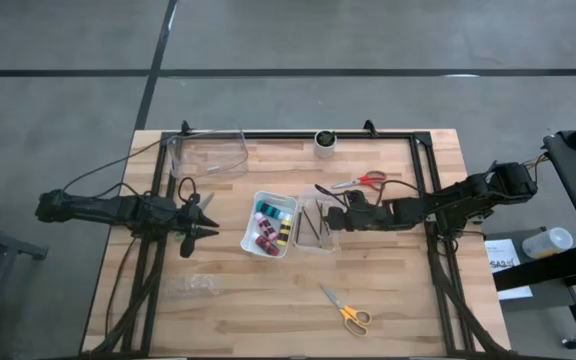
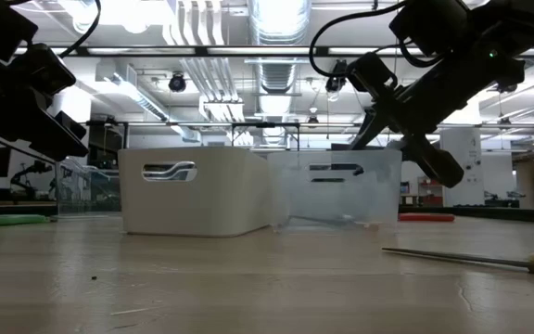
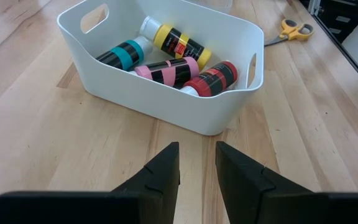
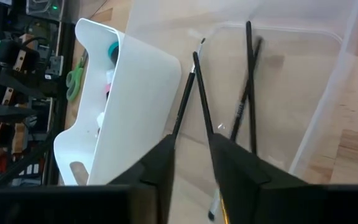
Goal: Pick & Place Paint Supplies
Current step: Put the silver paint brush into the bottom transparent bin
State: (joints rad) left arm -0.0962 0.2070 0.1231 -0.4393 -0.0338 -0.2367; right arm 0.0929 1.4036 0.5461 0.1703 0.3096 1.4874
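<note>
Four thin dark brushes (image 4: 248,93) lie in the clear plastic bin (image 4: 328,93); my right gripper (image 4: 191,165) hangs over it, fingers slightly parted, pinching nothing. Risk: lifting out crooked could snag a brush or nudge the white plastic tub (image 4: 132,99) touching it. Left gripper (image 3: 197,168) waits, slightly parted.

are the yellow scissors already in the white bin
No, the yellow scissors lie on the bare table, apart from the white bin, which holds only paint bottles.
</note>
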